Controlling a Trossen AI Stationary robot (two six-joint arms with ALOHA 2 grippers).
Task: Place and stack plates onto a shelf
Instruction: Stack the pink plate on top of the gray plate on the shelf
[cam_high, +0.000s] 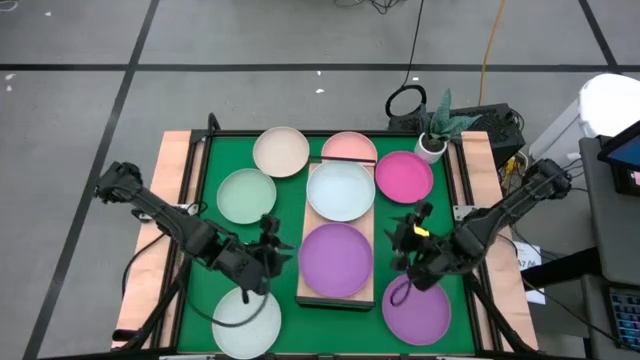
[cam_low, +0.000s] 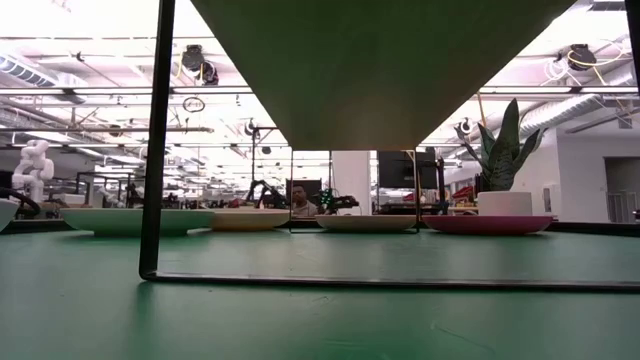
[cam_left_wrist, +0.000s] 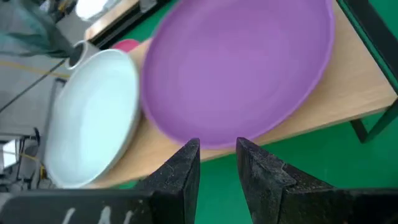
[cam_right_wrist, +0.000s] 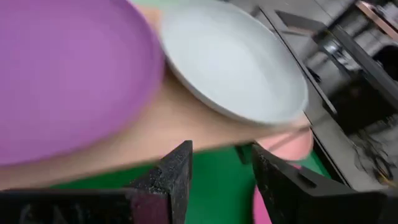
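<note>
The shelf (cam_high: 308, 228) is a light-wood board on a black wire frame, standing mid-table. It carries a pale blue-white plate (cam_high: 340, 190) at its far end and a purple plate (cam_high: 336, 260) at its near end. On the green mat lie a cream plate (cam_high: 281, 151), a mint plate (cam_high: 246, 196), a pale pink plate (cam_high: 349, 146), a magenta plate (cam_high: 404, 176), a second purple plate (cam_high: 416, 312) and a pale plate (cam_high: 246, 322). My left gripper (cam_high: 272, 255) hovers open at the shelf's left side, facing the purple plate (cam_left_wrist: 242, 68). My right gripper (cam_high: 400, 245) hovers open at the shelf's right side.
A potted plant (cam_high: 440, 125) stands at the mat's far right corner. Wooden side strips (cam_high: 150, 230) flank the mat. In the low view the shelf's underside (cam_low: 380, 70) and its black frame leg (cam_low: 155, 150) fill the foreground. A person sits in the room behind.
</note>
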